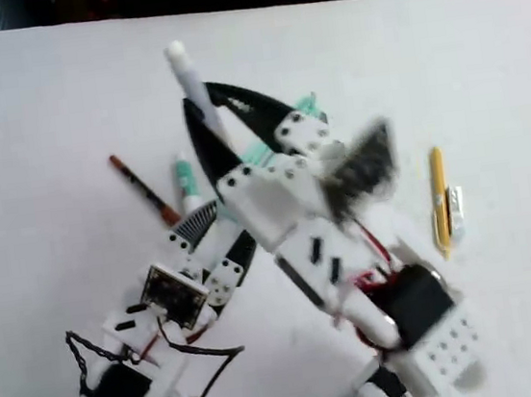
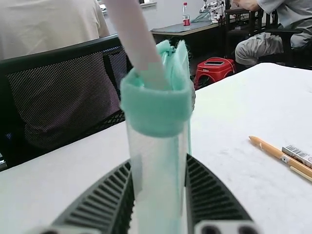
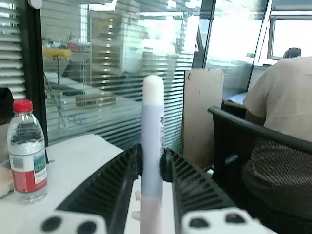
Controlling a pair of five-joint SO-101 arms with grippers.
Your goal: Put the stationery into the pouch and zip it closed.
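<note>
Left gripper (image 2: 158,168) closed on pouch (image 2: 156,107); pouch held upright between ribbed fingers, teal rim on top. White pen (image 3: 152,131) clamped by right gripper (image 3: 151,150); pen's lower end seen at pouch mouth, behind rim. Lying on table (image 1: 41,110): brown pen (image 1: 143,188) and teal-capped marker (image 1: 186,181) near left gripper; yellow pen (image 1: 438,195) well apart, on right arm's side, barcode tag (image 1: 455,212) just beside it. Mesh chair (image 2: 58,87) seen behind table.

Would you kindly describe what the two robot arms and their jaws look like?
The left arm and right arm are white, blocky plastic with black motors and rows of small holes. Their jaws are dark, tapered and ribbed inside. Black cables loop off the left arm.
</note>
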